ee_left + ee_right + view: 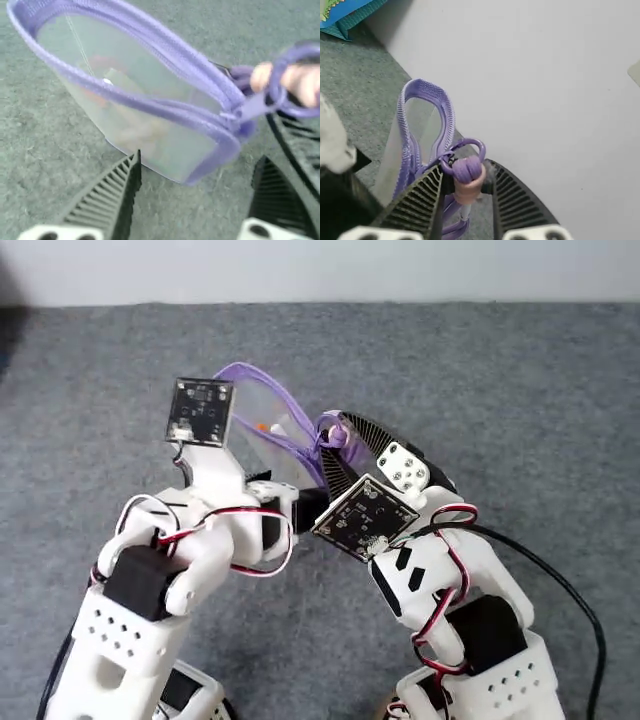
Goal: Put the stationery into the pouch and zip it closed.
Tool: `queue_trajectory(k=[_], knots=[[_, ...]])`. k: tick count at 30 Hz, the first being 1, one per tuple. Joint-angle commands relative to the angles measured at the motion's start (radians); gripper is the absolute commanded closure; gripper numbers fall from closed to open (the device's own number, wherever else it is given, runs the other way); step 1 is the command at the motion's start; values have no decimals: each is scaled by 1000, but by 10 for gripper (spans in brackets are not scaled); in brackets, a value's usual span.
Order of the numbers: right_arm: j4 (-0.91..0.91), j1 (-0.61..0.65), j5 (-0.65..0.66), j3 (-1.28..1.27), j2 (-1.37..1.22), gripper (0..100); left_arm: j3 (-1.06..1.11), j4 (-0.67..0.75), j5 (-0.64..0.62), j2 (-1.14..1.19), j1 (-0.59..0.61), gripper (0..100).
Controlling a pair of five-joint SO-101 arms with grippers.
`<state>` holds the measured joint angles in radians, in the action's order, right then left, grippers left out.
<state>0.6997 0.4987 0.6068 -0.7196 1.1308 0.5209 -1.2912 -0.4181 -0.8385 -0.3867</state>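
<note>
1. High view: The pouch, clear film edged with purple zip tape, sits around the middle of the desk, between the left arm and the right arm. Stationery shows through the film. The zipper pull is at the pouch end nearest the right arm.
2. Left wrist view: The left gripper has its jaws wide apart, straddling a lower corner of the pouch without pinching it. The mouth gapes along most of its length, with the slider at one end. The film looks light, limp and slippery. It will likely crumple and trail after the slider unless anchored, so the stiffer seamed corner appears the best place to clamp.
3. Right wrist view: The right gripper has its jaws narrow, clamped on the bead of the zipper pull. The bead is small and rounded, and its cord is soft. A pull along the zip line should slip less than a sideways tug.
</note>
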Motion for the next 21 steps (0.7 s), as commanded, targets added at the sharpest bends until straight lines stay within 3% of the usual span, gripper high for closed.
queue_trajectory(k=[1, 5, 12, 21], knots=[[4, 2, -11, 66, 15, 991, -8, 25, -29, -15, 100, 662], [88, -28, -32, 69, 21, 991, -5, 17, -29, -18, 192, 662], [122, -50, -32, 71, 22, 991, -15, -35, -26, -20, 199, 662], [127, -41, -34, 44, 12, 991, -185, -233, 198, -20, 199, 662]])
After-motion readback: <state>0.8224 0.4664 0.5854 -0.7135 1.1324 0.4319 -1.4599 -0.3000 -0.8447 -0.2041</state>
